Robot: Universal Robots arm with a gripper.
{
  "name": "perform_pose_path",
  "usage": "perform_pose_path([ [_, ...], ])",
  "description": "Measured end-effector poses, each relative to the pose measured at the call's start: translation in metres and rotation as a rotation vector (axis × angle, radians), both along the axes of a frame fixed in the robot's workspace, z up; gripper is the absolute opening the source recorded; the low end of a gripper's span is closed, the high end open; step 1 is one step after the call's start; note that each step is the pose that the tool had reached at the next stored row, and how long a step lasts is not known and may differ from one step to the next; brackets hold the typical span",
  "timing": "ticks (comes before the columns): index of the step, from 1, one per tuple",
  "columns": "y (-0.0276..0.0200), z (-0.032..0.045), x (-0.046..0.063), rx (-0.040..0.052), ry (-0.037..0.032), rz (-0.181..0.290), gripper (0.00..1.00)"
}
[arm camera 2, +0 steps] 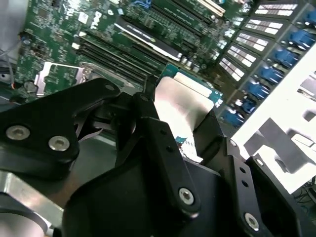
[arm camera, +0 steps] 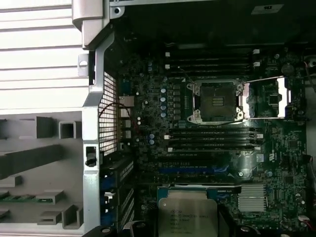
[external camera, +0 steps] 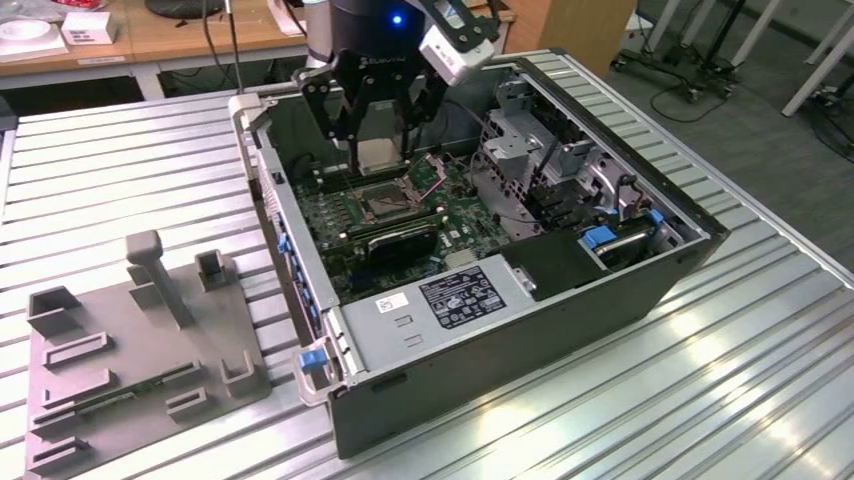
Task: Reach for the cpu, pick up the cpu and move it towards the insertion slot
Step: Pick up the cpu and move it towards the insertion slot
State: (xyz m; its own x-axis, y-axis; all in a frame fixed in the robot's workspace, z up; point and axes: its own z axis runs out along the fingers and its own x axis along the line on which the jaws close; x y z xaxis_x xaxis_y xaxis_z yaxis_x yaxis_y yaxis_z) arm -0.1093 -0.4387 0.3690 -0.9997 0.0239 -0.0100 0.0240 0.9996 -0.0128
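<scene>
Case right, tray left.
I see the case [external camera: 534,300] on the table [external camera: 747,380], the slot [external camera: 380,203] inside it, the tray [external camera: 134,370] at the exterior view's left.

- Several lines of dark print are seen on the silvery top of the cpu [arm camera: 186,217] in the first wrist view; they are too small to be made out.
- A black label [external camera: 457,296] with white print and a white sticker [external camera: 395,303] beside it are carried by the grey metal cover inside the computer case in the exterior view; nothing on them can be read.
- A small white sticker [arm camera 2: 85,17] is fixed to the motherboard [arm camera 2: 59,29] in the second wrist view; its marks cannot be read.
- Fine white lettering is scattered over the motherboard in both wrist views, none of it legible.
</scene>
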Motion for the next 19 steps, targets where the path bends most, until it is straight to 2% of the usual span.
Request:
perform_pose_path([
  [5,0.002,-0.0001,0.0083,0.0,0.0,0.001,0.55],
  [19,0.0023,-0.0001,0.0088,0.0003,0.0,0.006,0.55],
])
